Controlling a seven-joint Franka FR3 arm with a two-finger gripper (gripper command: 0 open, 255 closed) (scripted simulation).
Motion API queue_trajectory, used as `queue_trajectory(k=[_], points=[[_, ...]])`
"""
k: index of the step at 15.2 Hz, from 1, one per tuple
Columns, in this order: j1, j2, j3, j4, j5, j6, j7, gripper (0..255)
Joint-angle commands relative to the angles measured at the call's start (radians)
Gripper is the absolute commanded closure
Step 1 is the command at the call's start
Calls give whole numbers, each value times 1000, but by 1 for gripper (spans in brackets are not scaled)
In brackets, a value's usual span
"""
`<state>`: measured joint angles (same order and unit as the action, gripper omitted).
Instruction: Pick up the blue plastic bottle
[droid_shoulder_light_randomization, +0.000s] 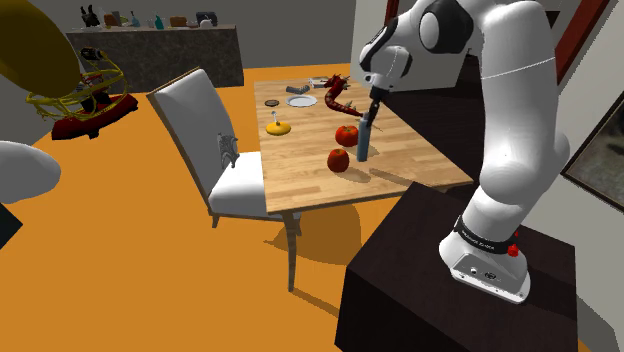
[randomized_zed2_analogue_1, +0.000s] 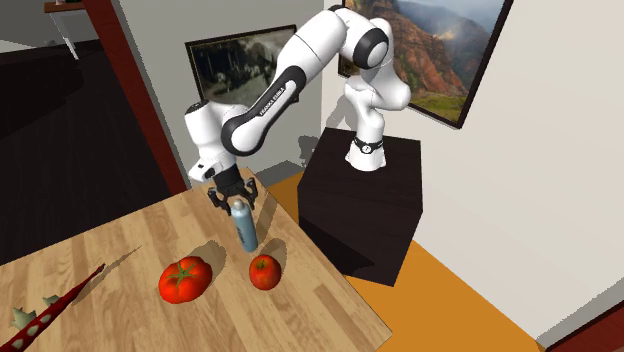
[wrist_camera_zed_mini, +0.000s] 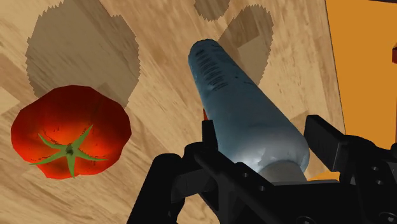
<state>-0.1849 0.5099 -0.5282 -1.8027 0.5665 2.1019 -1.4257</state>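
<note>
Gripper (wrist_camera_zed_mini: 263, 130) comes from above & its fingers clasp the blue bottle (wrist_camera_zed_mini: 248, 108) high up near the cap, prob. so it hangs straight when lifted; bottle is upright near the table (droid_shoulder_light_randomization: 300, 175) edge facing the stand (droid_shoulder_light_randomization: 400, 290), a tomato (randomized_zed2_analogue_1: 264, 271) near it.

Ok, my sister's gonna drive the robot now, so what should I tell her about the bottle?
The gripper is shut on the blue-grey bottle, clasping it near its top.
The bottle hangs upright over the wooden table, close to a red tomato.
Done: the grasp.
Left: lift it well clear. Whether its base has already left the table cannot be told.
</note>
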Motion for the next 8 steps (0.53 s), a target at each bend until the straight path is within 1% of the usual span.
queue_trajectory(k=[1, 6, 8], points=[[4, -16, -7, 9, -14, -21, 13, 255], [13, -53, -22, 25, -42, -66, 39, 255], [13, -54, -23, 26, -43, -67, 39, 255]])
